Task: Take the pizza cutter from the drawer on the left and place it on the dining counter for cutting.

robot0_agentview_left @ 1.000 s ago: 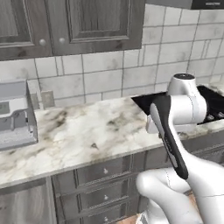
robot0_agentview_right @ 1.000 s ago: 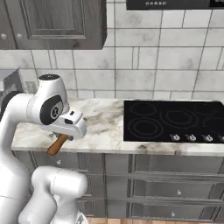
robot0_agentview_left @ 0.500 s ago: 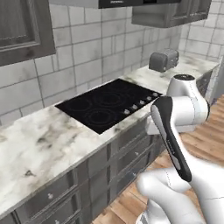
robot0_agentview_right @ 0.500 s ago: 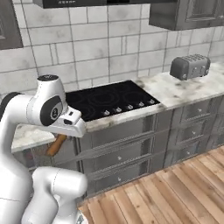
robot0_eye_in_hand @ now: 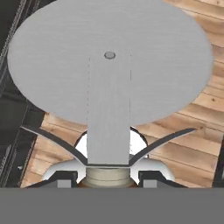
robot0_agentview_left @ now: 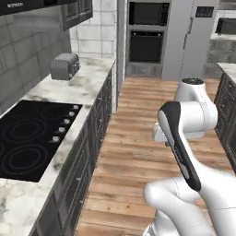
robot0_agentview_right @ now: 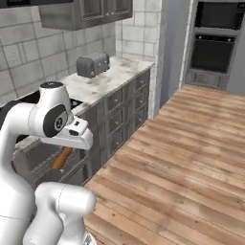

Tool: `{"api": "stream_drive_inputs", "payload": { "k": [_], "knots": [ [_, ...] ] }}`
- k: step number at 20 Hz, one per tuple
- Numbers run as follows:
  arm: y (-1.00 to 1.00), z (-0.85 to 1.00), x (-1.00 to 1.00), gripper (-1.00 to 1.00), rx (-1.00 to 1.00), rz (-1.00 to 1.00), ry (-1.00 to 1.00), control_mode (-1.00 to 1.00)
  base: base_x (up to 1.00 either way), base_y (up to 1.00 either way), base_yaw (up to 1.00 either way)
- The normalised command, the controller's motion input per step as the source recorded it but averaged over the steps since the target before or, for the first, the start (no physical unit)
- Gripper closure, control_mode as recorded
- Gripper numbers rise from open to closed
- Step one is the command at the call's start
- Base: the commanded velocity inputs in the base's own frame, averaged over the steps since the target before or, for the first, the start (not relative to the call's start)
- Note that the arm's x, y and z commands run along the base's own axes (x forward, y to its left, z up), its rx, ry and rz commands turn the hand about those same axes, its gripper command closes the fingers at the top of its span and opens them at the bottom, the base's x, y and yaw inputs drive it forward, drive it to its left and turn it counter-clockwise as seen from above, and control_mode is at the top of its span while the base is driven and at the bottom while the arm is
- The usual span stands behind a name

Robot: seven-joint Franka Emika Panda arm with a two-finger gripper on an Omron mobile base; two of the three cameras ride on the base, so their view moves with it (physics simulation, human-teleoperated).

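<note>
The two-finger dark-tipped gripper (robot0_eye_in_hand: 108, 177) at the bottom centre of the hand view has its jaws clamped on the small pizza cutter (robot0_eye_in_hand: 109, 70) with the orange-brown wooden handle, whose round flat grey blade spreads across the upper half of that frame above the wooden plank floor (robot0_eye_in_hand: 192, 131). In the right base view the cutter's handle (robot0_agentview_right: 62, 157) slants down beneath the white hand at centre left. A grey metal toaster (robot0_agentview_left: 64, 66) sits on the white veined marble worktop (robot0_agentview_left: 87, 85) at upper left of the left base view, beyond the black glass hob (robot0_agentview_left: 27, 138).
</note>
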Motion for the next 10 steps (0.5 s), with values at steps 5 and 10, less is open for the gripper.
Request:
{"api": "stream_drive_inputs", "payload": {
  "k": [5,10],
  "knots": [
    [0.0,0.0,0.0,1.0,0.0,0.0,0.0,1.0,0.0,0.0,-0.99],
    [0.0,0.0,0.0,1.0,0.0,0.0,0.0,1.0,0.0,0.0,-1.0]
  ]
}}
